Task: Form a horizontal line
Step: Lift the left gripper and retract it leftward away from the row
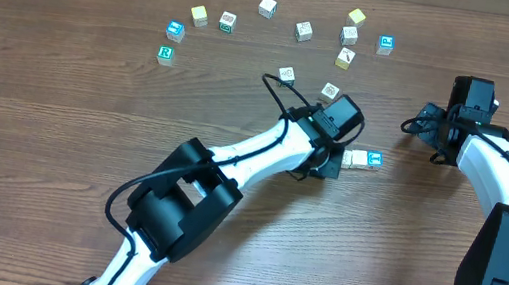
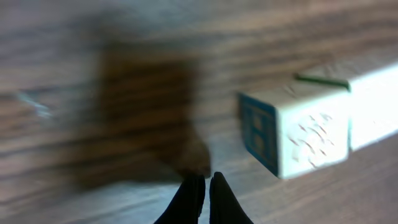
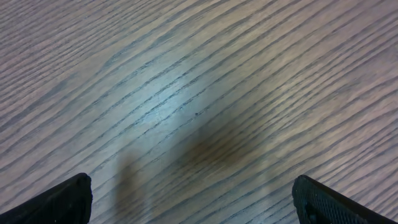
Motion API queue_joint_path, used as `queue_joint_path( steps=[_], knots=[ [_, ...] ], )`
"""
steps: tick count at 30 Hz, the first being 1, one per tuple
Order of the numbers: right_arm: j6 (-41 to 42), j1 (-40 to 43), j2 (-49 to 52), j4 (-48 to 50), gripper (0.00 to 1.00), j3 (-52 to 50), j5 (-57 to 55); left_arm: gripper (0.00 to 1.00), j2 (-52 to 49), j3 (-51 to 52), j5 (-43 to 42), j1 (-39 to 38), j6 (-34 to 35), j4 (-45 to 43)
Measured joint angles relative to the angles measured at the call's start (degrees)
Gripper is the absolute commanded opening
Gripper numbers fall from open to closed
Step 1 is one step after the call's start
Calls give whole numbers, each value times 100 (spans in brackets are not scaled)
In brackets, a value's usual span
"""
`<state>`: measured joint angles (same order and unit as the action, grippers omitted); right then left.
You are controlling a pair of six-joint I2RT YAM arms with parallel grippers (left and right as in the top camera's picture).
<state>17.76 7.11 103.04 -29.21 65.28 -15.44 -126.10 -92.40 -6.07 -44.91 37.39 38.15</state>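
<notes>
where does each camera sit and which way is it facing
overhead: fixed above the table, looking down; the left arm and right arm show, plus the row of cubes and loose cubes.
left wrist: on the left arm, looking steeply down at the tabletop past the shut left gripper at the row's blue-faced end.
right wrist: on the right arm, looking down at bare wood, the open right gripper at the bottom corners.
shared: overhead and left wrist both show the row of cubes.

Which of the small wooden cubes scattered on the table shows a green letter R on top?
The small wooden cube with the green R, farthest left in the loose arc. It sits just below the blue-topped wooden cube.
</notes>
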Motion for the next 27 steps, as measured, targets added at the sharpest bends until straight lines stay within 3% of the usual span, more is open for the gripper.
queue_joint_path(
  steps=[27],
  knots=[
    [0, 2, 0, -2, 100, 0, 2, 4, 0, 0, -262, 66, 151, -605]
  ],
)
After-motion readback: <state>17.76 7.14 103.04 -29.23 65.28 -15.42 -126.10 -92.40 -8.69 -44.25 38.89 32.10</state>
